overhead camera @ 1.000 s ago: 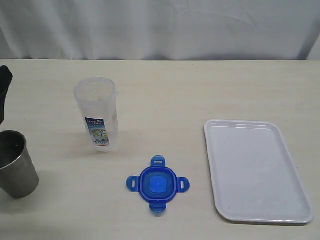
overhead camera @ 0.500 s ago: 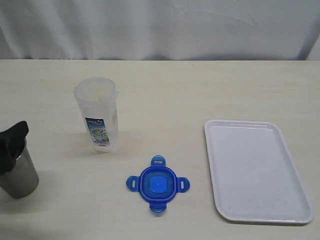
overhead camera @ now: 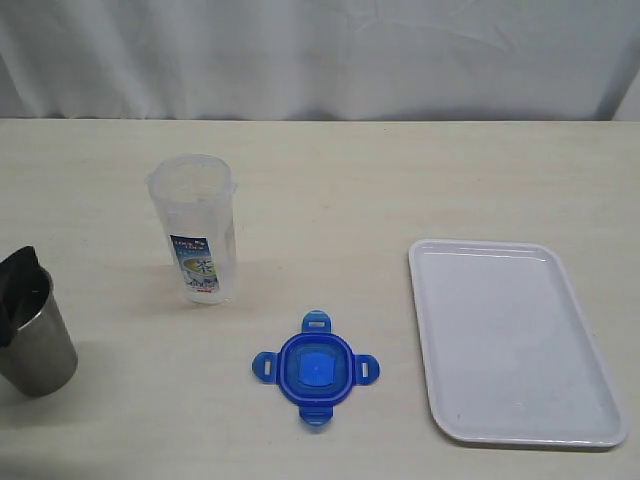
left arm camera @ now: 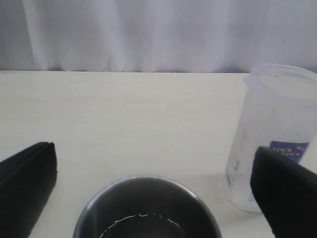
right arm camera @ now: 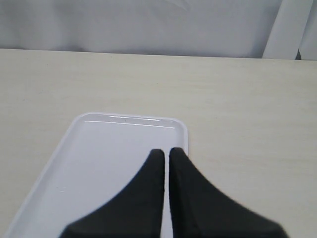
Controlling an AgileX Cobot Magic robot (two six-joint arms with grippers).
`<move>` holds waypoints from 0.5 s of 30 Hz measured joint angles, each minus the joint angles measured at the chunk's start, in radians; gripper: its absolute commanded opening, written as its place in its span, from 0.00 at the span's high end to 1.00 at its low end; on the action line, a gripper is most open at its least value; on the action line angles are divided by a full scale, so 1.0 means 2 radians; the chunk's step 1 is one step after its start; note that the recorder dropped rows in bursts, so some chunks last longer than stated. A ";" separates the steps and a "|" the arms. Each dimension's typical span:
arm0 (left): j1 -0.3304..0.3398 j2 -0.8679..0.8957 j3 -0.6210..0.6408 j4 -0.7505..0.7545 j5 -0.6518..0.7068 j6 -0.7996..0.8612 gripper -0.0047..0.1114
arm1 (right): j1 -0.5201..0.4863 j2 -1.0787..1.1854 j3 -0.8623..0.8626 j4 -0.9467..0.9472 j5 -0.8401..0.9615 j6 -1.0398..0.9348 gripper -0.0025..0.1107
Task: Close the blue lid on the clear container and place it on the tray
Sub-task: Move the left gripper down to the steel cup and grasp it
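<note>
Gaping wide, left end effector (left arm camera: 153,166) hangs over steel cup (left arm camera: 143,210).

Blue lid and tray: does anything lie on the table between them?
Nothing. In the exterior view only bare table separates the blue lid from the tray.

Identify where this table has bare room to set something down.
Bare: the strip between the white curtain and the tall clear plastic container; the middle, between that container and the flat white plastic tray; the tray's floor. Crowded: lower left of the exterior view, where the grey steel cup, container and blue snap-tab lid sit.
</note>
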 measured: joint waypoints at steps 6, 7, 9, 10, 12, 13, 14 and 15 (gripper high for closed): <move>0.000 0.003 0.000 -0.023 0.022 0.008 0.06 | 0.000 0.000 0.000 0.000 0.000 0.000 0.94; 0.000 0.005 0.000 -0.023 0.023 0.008 0.06 | 0.000 0.000 0.000 0.000 0.000 0.000 0.94; 0.000 0.012 0.000 -0.023 0.023 0.009 0.06 | 0.000 0.000 0.000 0.000 0.000 0.000 0.94; 0.000 0.016 0.000 -0.023 0.024 0.010 0.06 | 0.000 0.000 0.000 0.000 0.000 0.000 0.94; 0.000 0.027 0.000 -0.024 0.024 0.010 0.06 | 0.000 0.000 0.000 0.000 0.000 0.000 0.94; 0.000 0.034 0.000 -0.024 0.023 0.010 0.06 | 0.000 0.000 0.000 0.000 0.000 0.000 0.94; 0.000 0.041 0.000 -0.019 0.018 0.010 0.06 | 0.000 0.000 0.000 0.000 0.000 0.000 0.94; 0.000 0.051 0.000 -0.012 0.012 0.010 0.06 | 0.000 0.000 0.000 0.000 0.000 0.000 0.94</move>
